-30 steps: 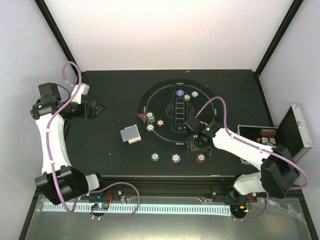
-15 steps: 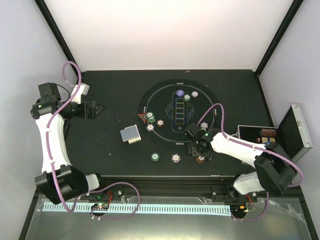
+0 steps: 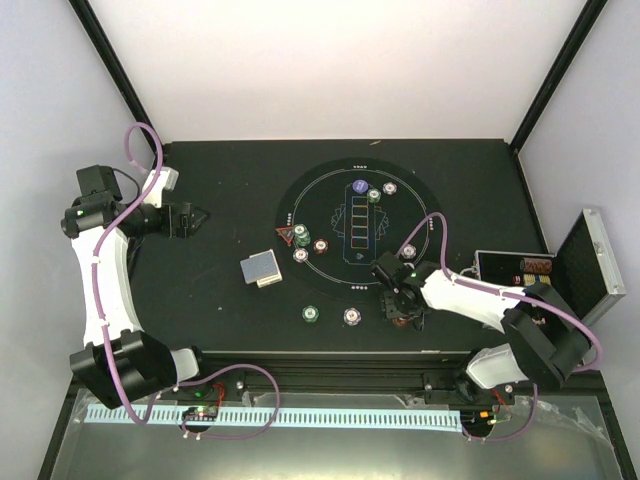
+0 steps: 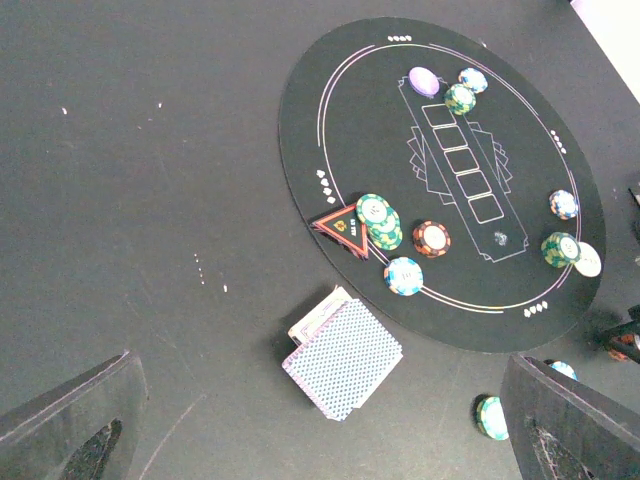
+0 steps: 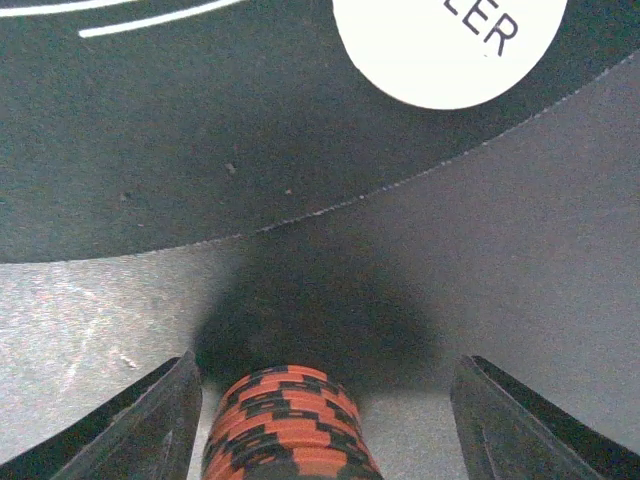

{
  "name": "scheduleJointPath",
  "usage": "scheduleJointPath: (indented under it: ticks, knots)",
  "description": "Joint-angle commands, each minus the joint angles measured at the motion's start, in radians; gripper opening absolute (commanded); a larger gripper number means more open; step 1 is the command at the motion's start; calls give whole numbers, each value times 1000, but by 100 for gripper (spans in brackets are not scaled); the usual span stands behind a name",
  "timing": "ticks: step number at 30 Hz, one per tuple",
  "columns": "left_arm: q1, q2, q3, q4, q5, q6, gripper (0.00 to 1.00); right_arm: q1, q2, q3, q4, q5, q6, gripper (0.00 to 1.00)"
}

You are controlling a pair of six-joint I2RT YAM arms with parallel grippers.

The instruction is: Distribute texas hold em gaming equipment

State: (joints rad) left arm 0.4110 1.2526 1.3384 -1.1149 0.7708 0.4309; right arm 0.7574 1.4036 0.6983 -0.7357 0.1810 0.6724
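A red-brown and black chip stack (image 5: 290, 430) stands on the table between the fingers of my open right gripper (image 5: 330, 405), nearer the left finger and not gripped. In the top view that gripper (image 3: 402, 310) hides the stack, just off the near rim of the round black mat (image 3: 425, 215). The white button (image 5: 450, 40) lies on the mat just ahead. My left gripper (image 3: 195, 218) is open and empty, high over the table's left; its wrist view shows the grey-blue-backed deck (image 4: 343, 358), the red triangle (image 4: 340, 228), a green stack (image 4: 378, 218) and the blue button (image 4: 424, 81).
A green chip (image 3: 311, 314) and a purple-white chip (image 3: 352, 316) lie off the mat near the front edge. The deck (image 3: 262, 269) sits left of the mat. The open silver case (image 3: 595, 265) with chips inside stands at the right edge.
My right gripper has moved toward the near edge, off the mat, and come down around the red-brown stack. The left arm has not moved.
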Motion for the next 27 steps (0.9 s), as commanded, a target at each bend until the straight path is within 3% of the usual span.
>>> scheduleJointPath:
  ticks: [1, 11, 27]
  knots:
    - [6, -2, 30, -14, 21, 9, 99, -9, 5, -17, 36, 5, 15, 69]
    - [6, -4, 27, -13, 22, 5, 99, -10, -34, -20, 17, 1, 16, 58]
    - [6, -12, 31, -22, 16, 11, 99, -9, -50, -20, 4, -8, 17, 57]
